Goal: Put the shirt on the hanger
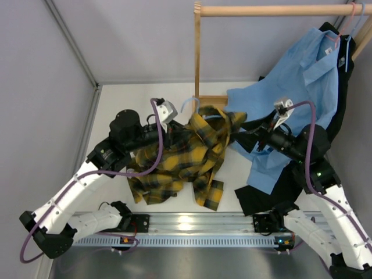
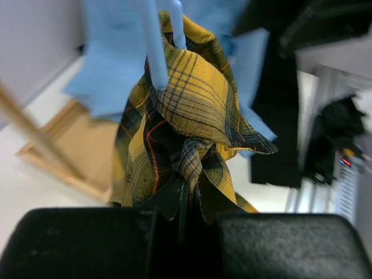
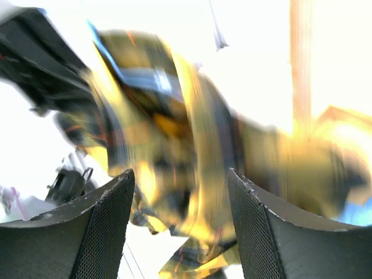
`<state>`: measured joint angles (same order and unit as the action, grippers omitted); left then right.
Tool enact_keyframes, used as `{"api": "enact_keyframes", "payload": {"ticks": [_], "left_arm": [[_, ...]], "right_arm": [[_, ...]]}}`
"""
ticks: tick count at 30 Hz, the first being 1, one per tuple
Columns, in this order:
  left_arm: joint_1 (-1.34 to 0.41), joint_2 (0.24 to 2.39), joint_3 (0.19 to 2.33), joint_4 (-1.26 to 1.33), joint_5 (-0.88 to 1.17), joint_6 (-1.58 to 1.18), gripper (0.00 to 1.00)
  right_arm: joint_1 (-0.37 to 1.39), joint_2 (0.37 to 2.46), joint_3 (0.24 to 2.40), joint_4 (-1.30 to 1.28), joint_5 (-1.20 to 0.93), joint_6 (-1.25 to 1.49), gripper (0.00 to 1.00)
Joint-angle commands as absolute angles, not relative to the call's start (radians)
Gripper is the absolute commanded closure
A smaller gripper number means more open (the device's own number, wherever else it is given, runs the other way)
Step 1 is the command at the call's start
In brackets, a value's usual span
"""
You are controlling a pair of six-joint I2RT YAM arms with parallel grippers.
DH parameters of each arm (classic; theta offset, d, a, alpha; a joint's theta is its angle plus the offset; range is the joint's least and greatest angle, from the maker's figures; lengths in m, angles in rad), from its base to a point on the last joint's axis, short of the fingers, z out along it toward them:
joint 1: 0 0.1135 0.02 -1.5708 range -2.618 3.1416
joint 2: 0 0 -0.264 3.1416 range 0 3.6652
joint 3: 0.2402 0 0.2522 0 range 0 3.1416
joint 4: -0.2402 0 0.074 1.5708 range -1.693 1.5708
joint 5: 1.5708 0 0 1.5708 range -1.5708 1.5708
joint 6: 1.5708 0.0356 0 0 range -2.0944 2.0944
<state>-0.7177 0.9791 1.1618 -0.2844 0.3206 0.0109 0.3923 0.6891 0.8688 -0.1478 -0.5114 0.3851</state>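
The yellow and black plaid shirt (image 1: 180, 160) lies bunched on the table, with its upper part lifted toward the rack. The pale blue hanger (image 1: 193, 104) sticks out of the lifted fabric, hook up. My left gripper (image 1: 174, 136) is shut on a fold of the shirt (image 2: 192, 99) just below the hanger (image 2: 152, 46), as the left wrist view (image 2: 189, 197) shows. My right gripper (image 1: 247, 131) is open beside the shirt's right edge. In the right wrist view it (image 3: 181, 180) is open with the blurred shirt (image 3: 174, 133) beyond the fingertips and nothing between them.
A wooden rack (image 1: 197, 58) stands at the back. A light blue shirt (image 1: 302, 87) on a pink hanger (image 1: 343, 29) and a black garment (image 1: 343, 116) hang at the right and drape onto the table. A metal rail (image 1: 192, 224) runs along the near edge.
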Motion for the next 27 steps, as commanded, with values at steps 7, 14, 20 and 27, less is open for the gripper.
{"api": "enact_keyframes", "payload": {"ticks": [7, 14, 20, 27], "left_arm": [[-0.721, 1.104, 1.181, -0.192, 1.037, 0.055, 1.0], [-0.721, 1.166, 1.204, -0.192, 1.054, 0.037, 1.0], [-0.721, 1.189, 1.213, -0.192, 1.129, 0.035, 1.0], [-0.721, 1.213, 1.215, -0.192, 1.152, 0.032, 1.0]], "right_arm": [[0.377, 0.868, 1.108, -0.214, -1.004, 0.236, 0.4], [0.38, 0.865, 1.045, 0.049, -1.12, 0.361, 0.4], [0.382, 0.88, 1.035, 0.161, -1.127, 0.42, 0.4], [0.416, 0.954, 1.052, 0.247, -1.118, 0.502, 0.45]]}}
